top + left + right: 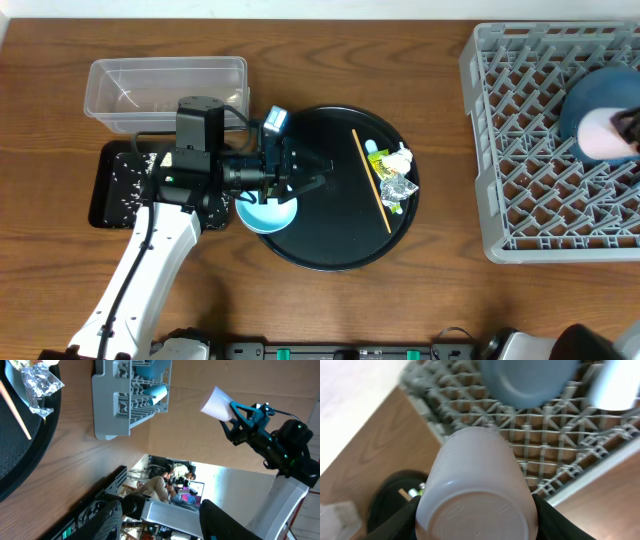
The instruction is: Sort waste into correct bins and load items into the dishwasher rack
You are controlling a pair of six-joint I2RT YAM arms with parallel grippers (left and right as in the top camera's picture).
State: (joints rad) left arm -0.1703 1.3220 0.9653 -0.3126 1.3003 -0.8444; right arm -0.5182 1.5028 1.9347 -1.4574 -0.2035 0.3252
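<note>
My right gripper (476,510) is clamped on the small pink plastic cup (475,475), its base toward my wrist camera. I hold it in the air over the right edge of the large grey plastic grid rack (530,215), close to a blue-grey round dish (595,95) in that rack. The rack sits at the back right corner of the wooden table (430,300).

My left gripper (312,174) has its fingers apart with nothing between them, over the left part of the large round black tray (340,235). The small light blue bowl (262,214) is at that tray's left edge, under my left wrist. A thin tan stick (370,180) lies across the tray's right half. Crumpled yellow-green and silver foil wrappers (395,185) and a small white tissue wad (402,157) are at its right edge.

The shallow black rectangular tray (112,190), with loose white rice (125,180) in it, is near the table's left edge. The clear rectangular plastic tub (165,85) is just behind it.
</note>
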